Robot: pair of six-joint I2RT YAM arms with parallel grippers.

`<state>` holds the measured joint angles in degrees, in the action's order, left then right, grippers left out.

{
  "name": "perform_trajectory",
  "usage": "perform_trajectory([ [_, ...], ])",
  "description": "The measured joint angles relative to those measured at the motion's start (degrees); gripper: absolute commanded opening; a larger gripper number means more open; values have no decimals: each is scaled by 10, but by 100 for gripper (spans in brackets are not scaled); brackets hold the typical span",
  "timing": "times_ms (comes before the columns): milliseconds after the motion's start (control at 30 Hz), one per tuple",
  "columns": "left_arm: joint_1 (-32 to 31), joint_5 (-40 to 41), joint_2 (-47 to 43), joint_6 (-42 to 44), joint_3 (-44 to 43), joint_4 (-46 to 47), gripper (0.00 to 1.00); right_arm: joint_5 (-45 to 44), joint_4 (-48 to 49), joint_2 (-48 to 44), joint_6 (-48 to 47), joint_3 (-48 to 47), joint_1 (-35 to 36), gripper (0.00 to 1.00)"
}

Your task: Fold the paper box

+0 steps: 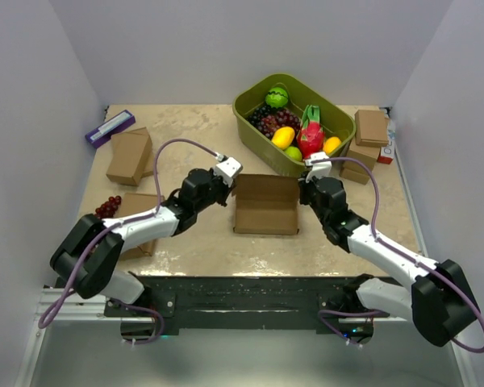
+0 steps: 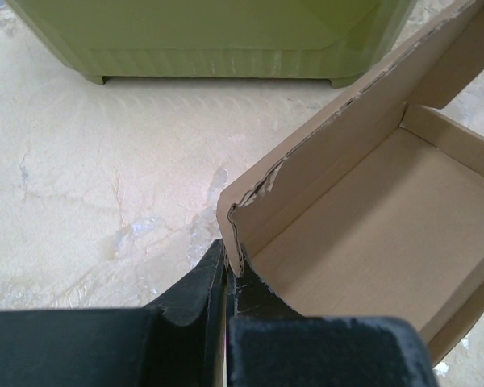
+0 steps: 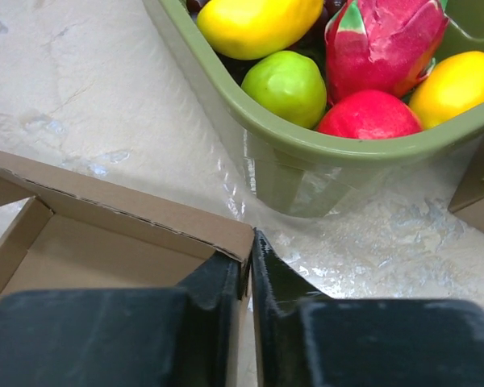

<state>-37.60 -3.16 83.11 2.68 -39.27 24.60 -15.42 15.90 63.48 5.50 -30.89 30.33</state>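
Note:
The paper box [image 1: 265,206] is a brown cardboard mailer standing as an open tray in the middle of the table, its walls raised. My left gripper [image 1: 228,190] is shut on the box's left far corner; the wrist view shows the wall edge [image 2: 240,242] pinched between the black fingers [image 2: 195,292]. My right gripper [image 1: 305,190] is shut on the box's right far corner; in the right wrist view the wall [image 3: 145,216] sits between the fingers [image 3: 276,282]. The box's inside floor [image 2: 387,234] is bare.
An olive-green tub [image 1: 294,122] of toy fruit stands just behind the box, close to both grippers [image 3: 323,153]. Smaller brown boxes sit at far left [image 1: 129,156], near left [image 1: 137,214] and far right [image 1: 365,145]. A purple item [image 1: 110,127] and grapes [image 1: 107,206] lie at left.

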Motion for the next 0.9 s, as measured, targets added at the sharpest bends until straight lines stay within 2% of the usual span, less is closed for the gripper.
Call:
perform_trajectory([
  [67, 1, 6, 7, -3, -9, -3, 0, 0, 2, 2, 0, 0, 0, 0],
  [300, 2, 37, 49, -73, -62, -11, 0, -20, 42, 1, 9, 23, 2, 0],
  [533, -21, 108, 88, -123, -96, 6, 0, -124, 75, -5, 14, 45, 56, 0],
  [667, -52, 160, 105, -121, -93, 33, 0, -172, 95, -5, 16, 57, 65, 0],
  [900, -104, 249, 117, -124, -25, 154, 0, -210, 120, 0, 22, 67, 73, 0],
])
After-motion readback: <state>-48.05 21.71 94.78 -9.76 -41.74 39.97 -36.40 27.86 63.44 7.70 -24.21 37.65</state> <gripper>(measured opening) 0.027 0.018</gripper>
